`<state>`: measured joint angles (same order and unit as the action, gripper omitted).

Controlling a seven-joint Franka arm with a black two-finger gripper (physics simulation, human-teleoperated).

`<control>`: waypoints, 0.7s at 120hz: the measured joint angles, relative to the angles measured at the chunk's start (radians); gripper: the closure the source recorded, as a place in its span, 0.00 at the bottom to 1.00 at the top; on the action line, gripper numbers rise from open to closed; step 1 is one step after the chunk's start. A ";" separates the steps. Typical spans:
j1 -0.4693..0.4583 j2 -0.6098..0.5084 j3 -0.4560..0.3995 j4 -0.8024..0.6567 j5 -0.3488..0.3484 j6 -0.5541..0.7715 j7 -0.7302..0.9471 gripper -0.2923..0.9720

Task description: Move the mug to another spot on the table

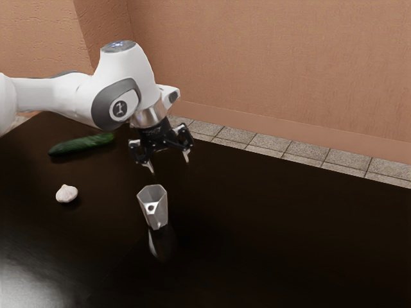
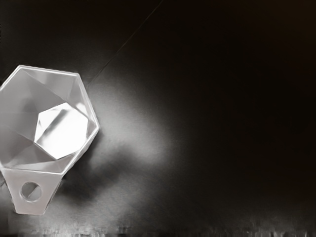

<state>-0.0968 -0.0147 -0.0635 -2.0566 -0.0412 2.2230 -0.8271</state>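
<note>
Pincer [image 1: 169,162] open & empty above upright mug [image 1: 153,206], partly cropped in wrist view.

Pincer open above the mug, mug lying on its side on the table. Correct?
No: the mug stands upright, mouth up; the wrist view looks down into it. The rest holds: the pincer is open above it, and the mug is on the table.

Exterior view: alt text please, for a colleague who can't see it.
The black tool hangs open above a pale faceted mug standing upright on the dark table, not touching it. A cucumber and a small white lump lie toward the exterior view's left.
</note>
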 joint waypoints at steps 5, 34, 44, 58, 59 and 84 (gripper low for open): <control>0.008 -0.001 0.000 0.048 -0.015 -0.071 0.051 0.24; 0.060 0.025 0.001 0.307 -0.012 -0.370 0.463 0.23; 0.073 0.036 0.007 0.373 0.001 -0.445 0.591 0.23; 0.097 0.038 0.010 0.396 0.008 -0.517 0.742 0.23; 0.098 0.038 0.010 0.397 0.008 -0.520 0.752 0.23; 0.127 0.038 0.011 0.405 0.012 -0.577 0.956 0.23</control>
<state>0.0305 0.0234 -0.0524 -1.6512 -0.0295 1.6457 0.1288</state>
